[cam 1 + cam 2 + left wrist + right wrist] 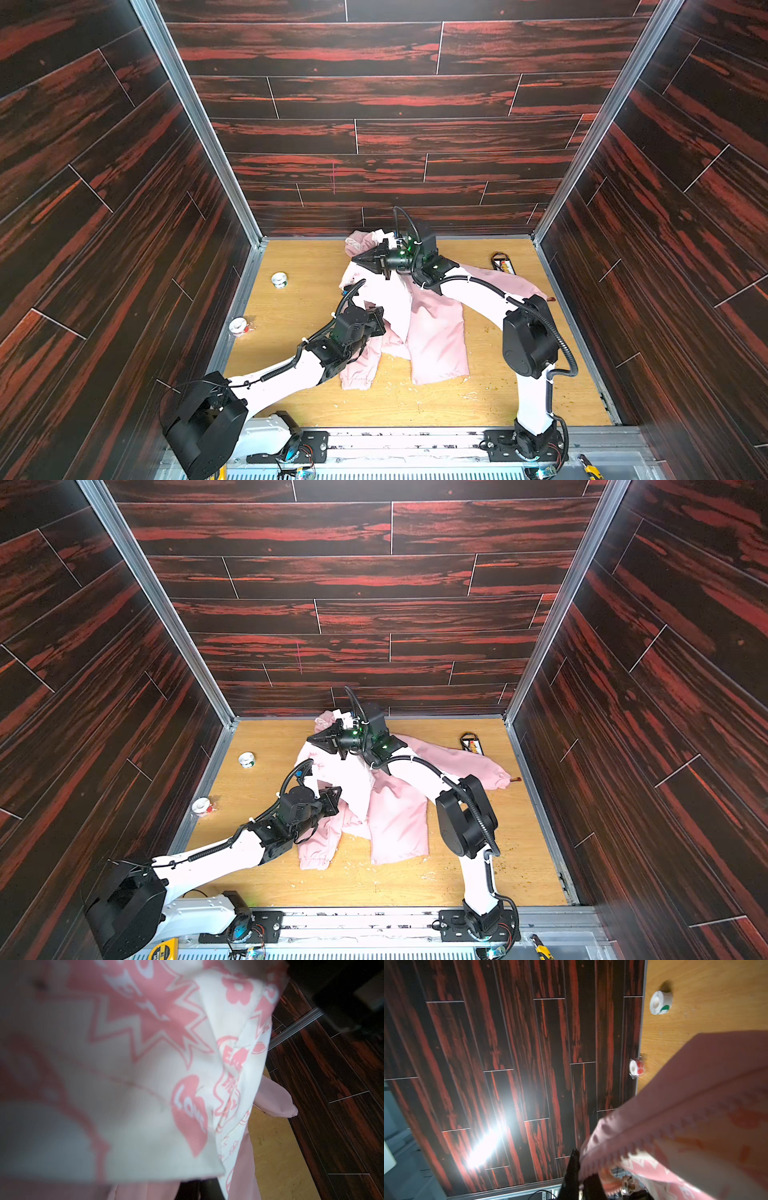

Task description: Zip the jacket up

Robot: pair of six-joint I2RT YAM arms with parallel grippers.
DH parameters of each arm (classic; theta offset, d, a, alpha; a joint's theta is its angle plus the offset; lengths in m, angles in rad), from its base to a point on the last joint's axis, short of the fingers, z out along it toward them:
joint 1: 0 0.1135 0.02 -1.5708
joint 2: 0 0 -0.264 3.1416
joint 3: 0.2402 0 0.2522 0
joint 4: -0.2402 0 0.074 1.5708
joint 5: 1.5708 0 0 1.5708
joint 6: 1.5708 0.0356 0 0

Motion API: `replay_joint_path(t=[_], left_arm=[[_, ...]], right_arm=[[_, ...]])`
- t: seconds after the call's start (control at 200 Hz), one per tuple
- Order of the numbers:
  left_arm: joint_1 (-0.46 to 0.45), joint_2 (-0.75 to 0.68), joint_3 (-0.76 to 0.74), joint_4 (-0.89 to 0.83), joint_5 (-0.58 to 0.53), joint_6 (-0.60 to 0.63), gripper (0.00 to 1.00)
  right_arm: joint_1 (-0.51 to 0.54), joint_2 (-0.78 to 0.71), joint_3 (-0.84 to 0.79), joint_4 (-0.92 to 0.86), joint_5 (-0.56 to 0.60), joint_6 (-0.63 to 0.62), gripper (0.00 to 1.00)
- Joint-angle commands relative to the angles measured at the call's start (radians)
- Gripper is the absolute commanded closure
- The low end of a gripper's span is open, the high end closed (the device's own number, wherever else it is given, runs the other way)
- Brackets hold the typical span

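Pink fabric dominates the scene: the jacket (436, 332) (399, 820) lies spread on the middle of the wooden table (311, 395), hood end toward the back wall and hem toward the robot bases. Its front is open. The white lining with pink cartoon print (145, 1064) is turned outward on the panel nearest the left arm. One sleeve runs down from that panel to an elastic cuff (355, 380), and the other sleeve stretches away from the jacket's far side, partly behind the right arm. The left gripper (380, 322) (332, 798) sits against the turned-out panel, clenched. Its fingertips are buried in cloth, and the lining hangs draped close across the left wrist view, so it appears to hold that panel. The right gripper (358, 259) (312, 739) is raised over the jacket's hood end, pointing toward the left wall. It is clamped on the jacket's front edge, where a row of zipper teeth (675, 1126) runs down to a black finger (571, 1172). Left of the jacket lie a white tape roll with a green mark (279, 279) (660, 1002) and another with red (239, 326) (636, 1068). Beyond the jacket's far sleeve rests a small dark object (503, 262), not identifiable. Pale crumbs are scattered by the hem.
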Motion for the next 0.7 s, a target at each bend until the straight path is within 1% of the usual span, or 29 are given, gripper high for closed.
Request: replay_joint_path(t=[0.0, 0.05, 0.085, 0.175, 0.296, 0.346, 0.406, 0.486, 0.606, 0.696], left_arm=[[-0.018, -0.011, -0.039, -0.183, 0.018, 0.008, 1.0], [-0.018, -0.008, -0.042, -0.207, 0.001, 0.001, 1.0], [-0.018, -0.003, -0.046, -0.218, -0.007, -0.004, 1.0], [-0.018, 0.005, -0.064, -0.248, -0.039, -0.035, 1.0], [-0.018, 0.001, -0.095, -0.322, -0.118, -0.1, 1.0], [-0.018, -0.01, -0.098, -0.371, -0.159, -0.139, 1.0], [-0.018, -0.03, -0.098, -0.411, -0.183, -0.156, 1.0], [-0.019, -0.058, -0.085, -0.484, -0.219, -0.168, 1.0], [-0.018, -0.095, -0.063, -0.609, -0.296, -0.203, 1.0], [-0.018, -0.12, -0.073, -0.645, -0.322, -0.228, 1.0]], right_arm=[[-0.023, 0.057, 0.044, 0.309, 0.074, 0.106, 1.0], [-0.023, 0.071, 0.062, 0.347, 0.074, 0.14, 1.0], [-0.025, 0.077, 0.09, 0.33, 0.065, 0.136, 1.0], [-0.032, 0.055, 0.146, 0.192, 0.043, 0.062, 1.0], [-0.064, 0.002, 0.178, 0.008, 0.009, -0.013, 1.0], [-0.077, -0.013, 0.207, -0.134, -0.007, -0.086, 1.0], [-0.088, -0.021, 0.249, -0.302, -0.022, -0.199, 1.0], [-0.098, -0.028, 0.26, -0.458, -0.039, -0.319, 1.0], [-0.119, -0.066, 0.208, -0.588, -0.042, -0.454, 1.0], [-0.136, -0.113, 0.157, -0.615, -0.032, -0.505, 1.0]])
